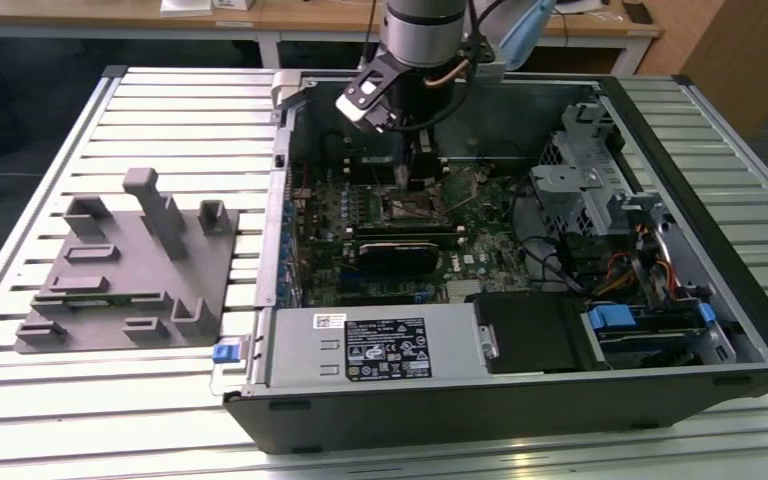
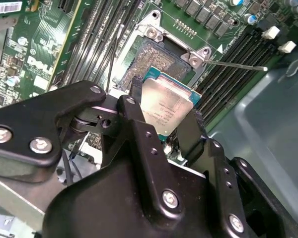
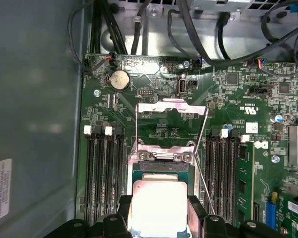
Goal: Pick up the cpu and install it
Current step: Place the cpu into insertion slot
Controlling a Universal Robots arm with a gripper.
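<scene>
The cpu (image 2: 167, 105), a thin square chip with a pale metal top, sits between my gripper's (image 2: 165, 111) black fingers (image 2: 192, 130), which are shut on its two opposite edges. It hangs close over the dark square socket (image 2: 154, 57) on the green motherboard, partly covering it. Whether it touches the socket cannot be told. In the first wrist view the cpu (image 3: 159, 206) lies just short of the socket frame (image 3: 161, 157), whose load plate (image 3: 171, 106) stands flipped open. In the exterior view my gripper (image 1: 418, 172) reaches down into the open computer case above the socket (image 1: 411, 208).
Memory slots (image 3: 104, 173) flank the socket on both sides, and a thin lever (image 3: 202, 144) stands beside it. Cables (image 3: 188, 29) cross the case's wall. A grey box with a white label (image 1: 371, 345) fills the case's near side. A grey fixture (image 1: 131, 270) lies at the exterior view's left.
</scene>
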